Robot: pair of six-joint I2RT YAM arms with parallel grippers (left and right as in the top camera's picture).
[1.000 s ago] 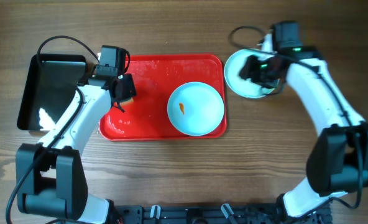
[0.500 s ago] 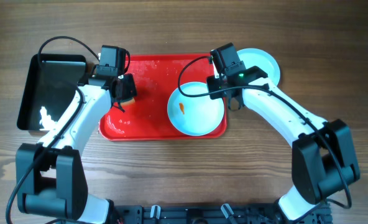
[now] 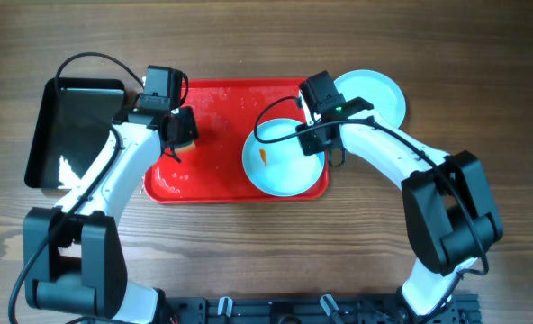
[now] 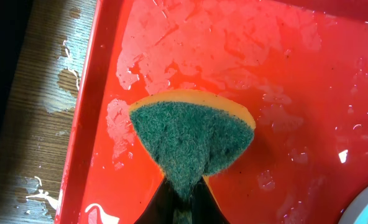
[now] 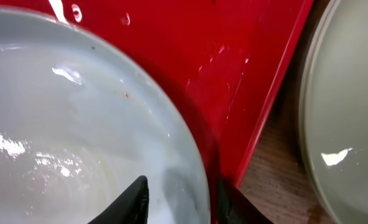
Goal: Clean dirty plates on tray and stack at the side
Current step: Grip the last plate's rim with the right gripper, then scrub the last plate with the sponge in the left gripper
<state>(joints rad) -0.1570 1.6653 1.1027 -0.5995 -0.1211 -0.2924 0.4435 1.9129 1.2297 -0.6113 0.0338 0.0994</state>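
At frame centre, the right gripper [image 5: 184, 200], fingers spread, straddles the right rim of the smeared plate [image 3: 280, 169] on the red tray [image 3: 221, 187]. A second plate [image 3: 383, 94] lies beside the tray, upper right. The left gripper [image 4: 183, 211] pinches a sponge [image 4: 193, 137] at the tray's left.

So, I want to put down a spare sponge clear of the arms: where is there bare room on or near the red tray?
Bare: the middle strip of the tray, between the sponge and the smeared plate; the wood in front of the tray. Crowded: the tray's right end, where the right gripper straddles that plate's rim, close to the plate off the tray.
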